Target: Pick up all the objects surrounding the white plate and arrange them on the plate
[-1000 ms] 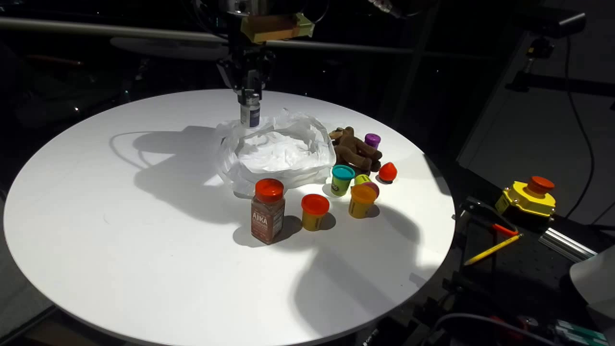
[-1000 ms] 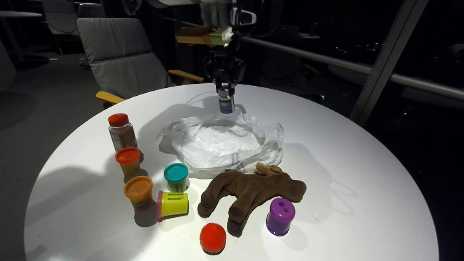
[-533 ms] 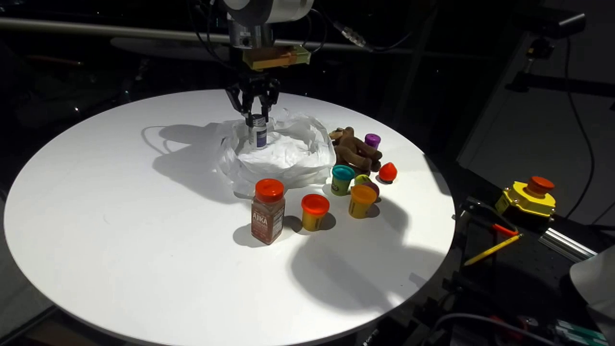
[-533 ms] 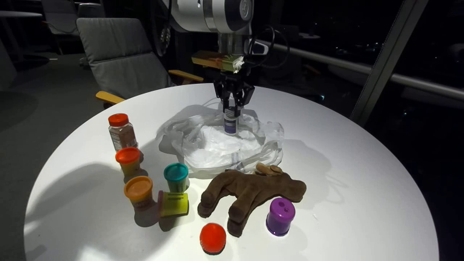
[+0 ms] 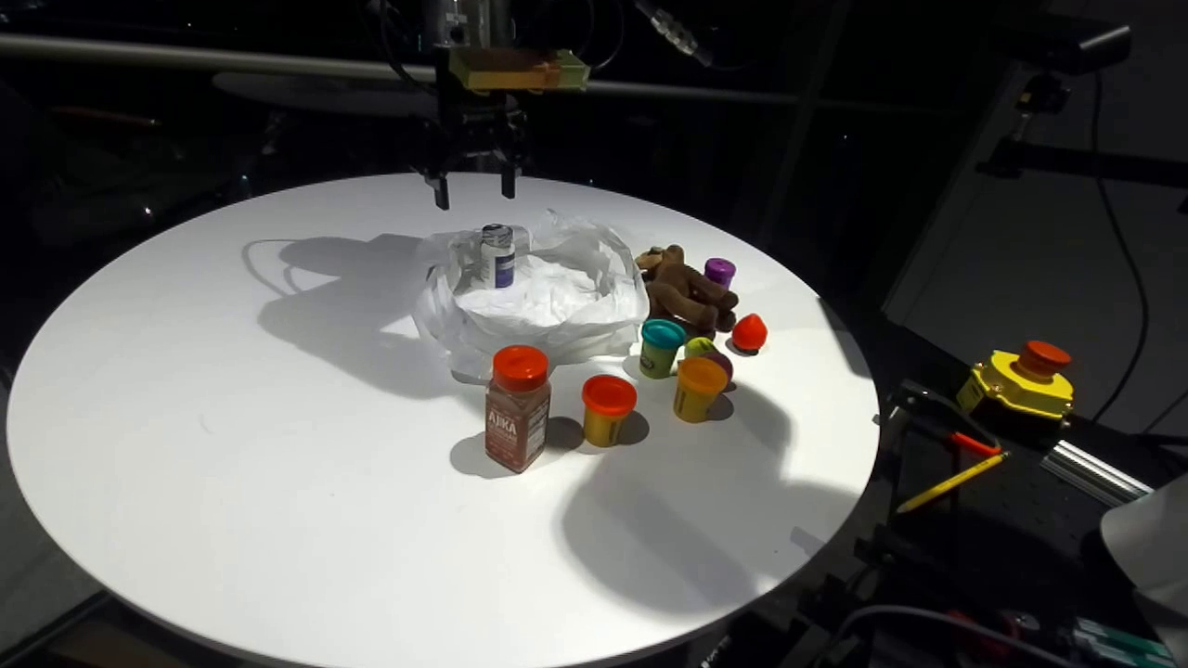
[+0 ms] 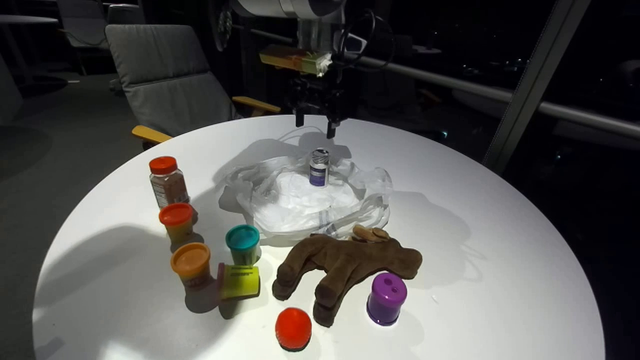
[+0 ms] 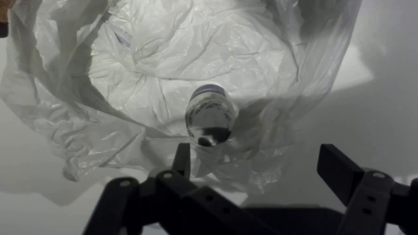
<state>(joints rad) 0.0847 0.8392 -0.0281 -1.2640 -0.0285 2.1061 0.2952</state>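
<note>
The white plate [image 6: 320,227] looks like a crinkled, bag-like dish. A small white bottle [image 6: 319,172] with a silvery cap stands upright inside it, near the rim on the arm's side. My gripper [image 5: 475,187] hangs above and apart from the bottle; in the wrist view its fingers [image 7: 183,160] are wide apart with nothing between them. Around the plate lie a red-capped jar [image 5: 518,417], red-lidded tub [image 5: 606,417], orange-lidded tub [image 6: 192,265], teal-lidded tub [image 6: 243,245], yellow tub [image 6: 240,281] on its side, brown plush toy [image 6: 345,265], red piece [image 6: 293,328] and purple pot [image 6: 386,300].
Everything rests on a round white table [image 5: 278,520]. A grey chair [image 6: 160,75] stands behind it in an exterior view. Off the table are a yellow box with a red button [image 5: 1016,385] and a yellow pencil [image 5: 953,481].
The bottle came down into the plate in my gripper's hold. The fingers have since spread and let it go, and the gripper has risen off it. The other objects stayed put.
</note>
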